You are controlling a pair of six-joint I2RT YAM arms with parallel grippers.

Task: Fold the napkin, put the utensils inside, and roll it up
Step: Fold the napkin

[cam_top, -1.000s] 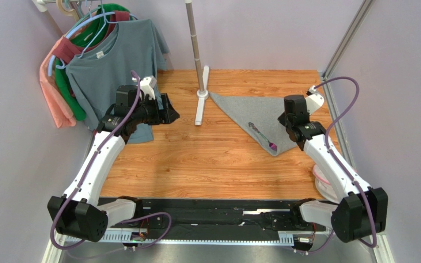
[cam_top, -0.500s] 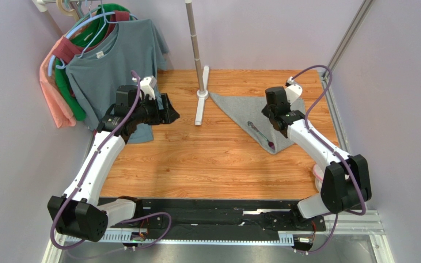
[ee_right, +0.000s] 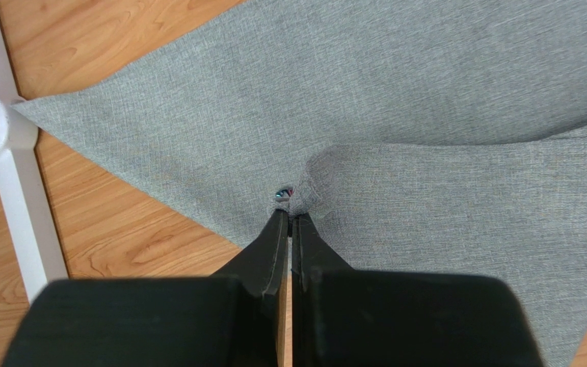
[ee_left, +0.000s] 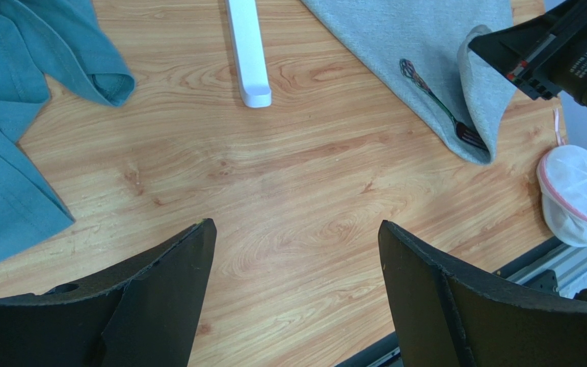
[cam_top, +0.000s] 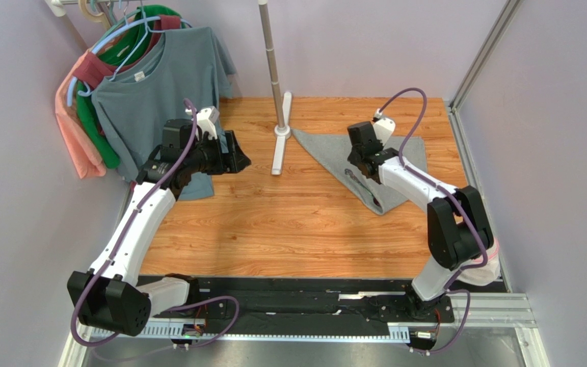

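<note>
- Napkin (cam_top: 321,147) lies folded into a triangle at the far right of the tabletop (cam_top: 296,222). The fork (ee_left: 436,103) rests on it, its long axis running diagonally toward the near corner.
- The right claw (ee_right: 289,219) is clamped on a raised flap of napkin just beside the fork's far end. The flap likely has to cross that axis.
- The left claw (ee_left: 296,227) hangs with its jaws apart, well to the left, so the right arm is nearer.

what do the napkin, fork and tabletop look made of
Napkin: soft woven cloth, matte grey, with visible fine weave and limp folds. Fork: probably metal, dark, slim, slightly iridescent handle end. Tabletop: wood or wood-look laminate, showing grain and a faint sheen.
</note>
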